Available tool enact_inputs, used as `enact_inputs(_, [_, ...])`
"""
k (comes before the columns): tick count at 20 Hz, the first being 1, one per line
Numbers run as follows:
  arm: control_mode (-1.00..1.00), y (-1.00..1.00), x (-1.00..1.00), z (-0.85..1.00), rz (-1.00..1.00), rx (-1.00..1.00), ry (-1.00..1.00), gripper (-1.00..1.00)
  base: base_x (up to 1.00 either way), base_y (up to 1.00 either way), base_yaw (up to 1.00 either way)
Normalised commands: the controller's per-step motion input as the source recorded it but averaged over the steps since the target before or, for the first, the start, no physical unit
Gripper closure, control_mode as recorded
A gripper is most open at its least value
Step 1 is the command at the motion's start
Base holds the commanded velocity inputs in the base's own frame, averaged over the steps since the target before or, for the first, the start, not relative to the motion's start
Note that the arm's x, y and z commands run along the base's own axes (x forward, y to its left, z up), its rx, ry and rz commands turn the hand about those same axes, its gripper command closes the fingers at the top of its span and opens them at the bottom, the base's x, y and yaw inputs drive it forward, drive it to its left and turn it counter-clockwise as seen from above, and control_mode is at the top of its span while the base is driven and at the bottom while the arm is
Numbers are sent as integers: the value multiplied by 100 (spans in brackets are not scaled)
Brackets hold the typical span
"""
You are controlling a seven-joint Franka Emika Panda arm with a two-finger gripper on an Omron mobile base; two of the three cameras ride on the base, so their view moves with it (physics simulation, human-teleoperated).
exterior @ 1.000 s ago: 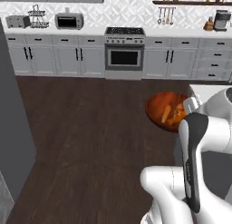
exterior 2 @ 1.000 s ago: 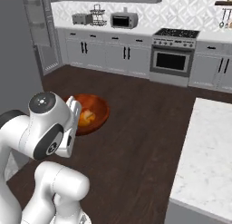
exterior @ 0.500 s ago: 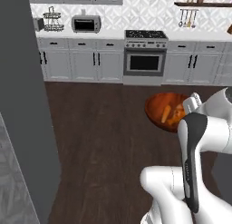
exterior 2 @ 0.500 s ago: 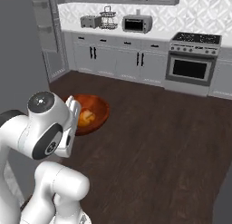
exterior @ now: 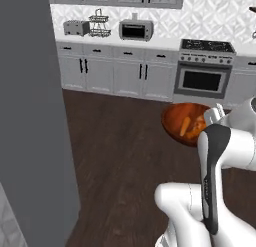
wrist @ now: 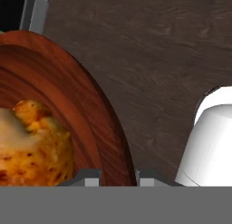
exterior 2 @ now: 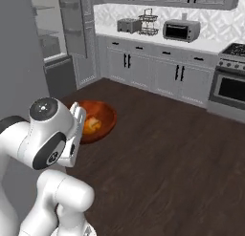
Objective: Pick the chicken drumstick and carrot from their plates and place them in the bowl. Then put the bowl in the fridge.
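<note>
The white arm carries the reddish-brown bowl (exterior: 186,123) above the dark wood floor (exterior: 120,141), its pincer (wrist: 118,175) clenched on the bowl's rim. The carrot (exterior: 184,126) and chicken drumstick (wrist: 34,137) lie inside. The grey fridge (exterior 2: 19,63) stands at the left, nearby.

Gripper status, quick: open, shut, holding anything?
Gripper: shut on the rim of the bowl, carrying it above the floor with the chicken drumstick and carrot inside.
</note>
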Motion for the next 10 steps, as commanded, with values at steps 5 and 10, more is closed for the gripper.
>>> enact_inputs(5, [100,0,0,0,0,0,0,100,100,-93,44])
enact_inputs(10, [100,0,0,0,0,0,0,100,97,-100,44])
